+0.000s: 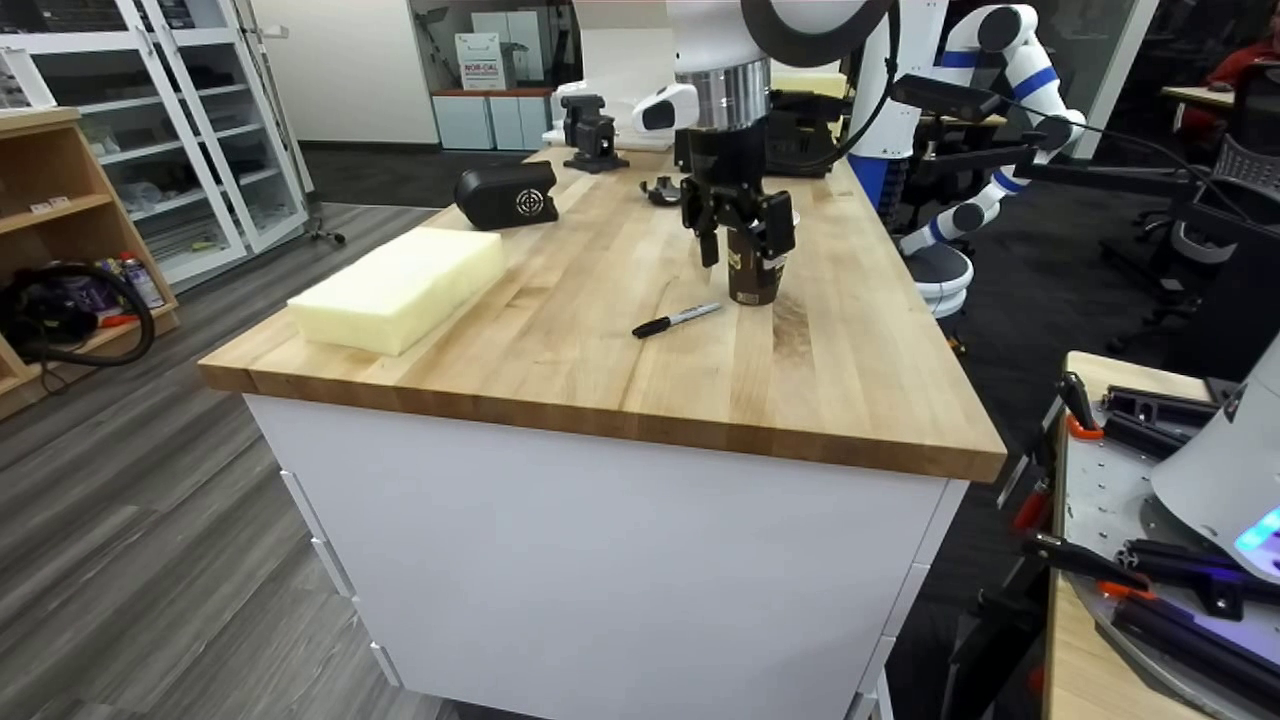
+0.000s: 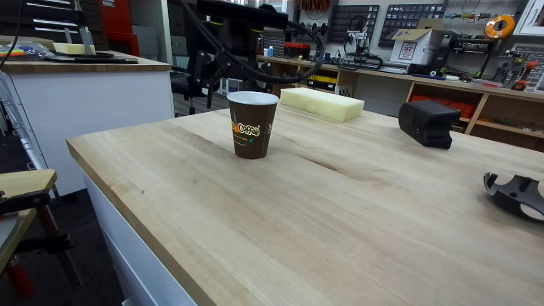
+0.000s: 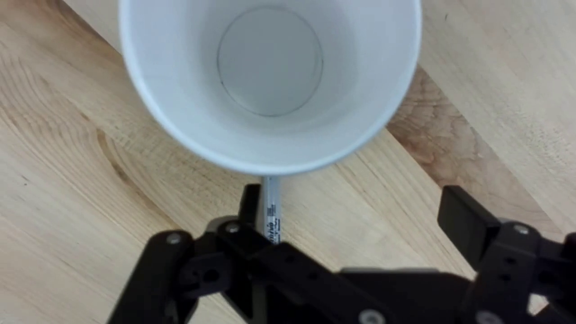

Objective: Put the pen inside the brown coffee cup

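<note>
Overhead, claw (image 3: 352, 207) hangs w/ jaws spread; on bench (image 1: 560, 350), black-capped marker pen (image 1: 677, 319) lies approx. 8 o'clock of upright brown coffee cup (image 1: 750, 277) in an exterior view.

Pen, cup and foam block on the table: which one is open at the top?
The brown cup, standing upright with its mouth facing up. The pen lies flat, and the foam block shows no opening.

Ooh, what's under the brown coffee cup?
The brown coffee cup stands on the wooden tabletop. What's right under its bottom is covered, so I can't tell. The pen lies beside it, not underneath.
</note>
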Robot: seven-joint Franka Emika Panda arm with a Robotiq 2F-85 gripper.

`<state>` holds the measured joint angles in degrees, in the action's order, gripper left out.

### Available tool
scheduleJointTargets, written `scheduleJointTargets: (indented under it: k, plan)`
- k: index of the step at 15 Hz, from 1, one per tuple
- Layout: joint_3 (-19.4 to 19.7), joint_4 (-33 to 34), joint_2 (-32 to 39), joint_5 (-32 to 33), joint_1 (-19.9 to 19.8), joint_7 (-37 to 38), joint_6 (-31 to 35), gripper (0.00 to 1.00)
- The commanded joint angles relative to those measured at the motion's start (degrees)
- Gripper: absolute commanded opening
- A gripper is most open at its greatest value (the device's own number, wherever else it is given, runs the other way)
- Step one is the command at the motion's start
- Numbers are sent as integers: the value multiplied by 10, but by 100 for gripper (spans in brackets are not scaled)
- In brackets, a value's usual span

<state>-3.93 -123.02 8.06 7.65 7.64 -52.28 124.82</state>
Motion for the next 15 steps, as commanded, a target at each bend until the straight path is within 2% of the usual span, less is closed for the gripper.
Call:
scheduleJointTargets:
  k: [1,5,10,13,15]
  plan:
    - [-8,12,14,26,-12,17,14,100]
    - [-12,5,11,12,-16,2,9,100]
    - [-16,17,26,46,-8,12,24,100]
    - [-19,19,32,59,-9,14,57,100]
    - [-20,20,40,42,-14,10,84,100]
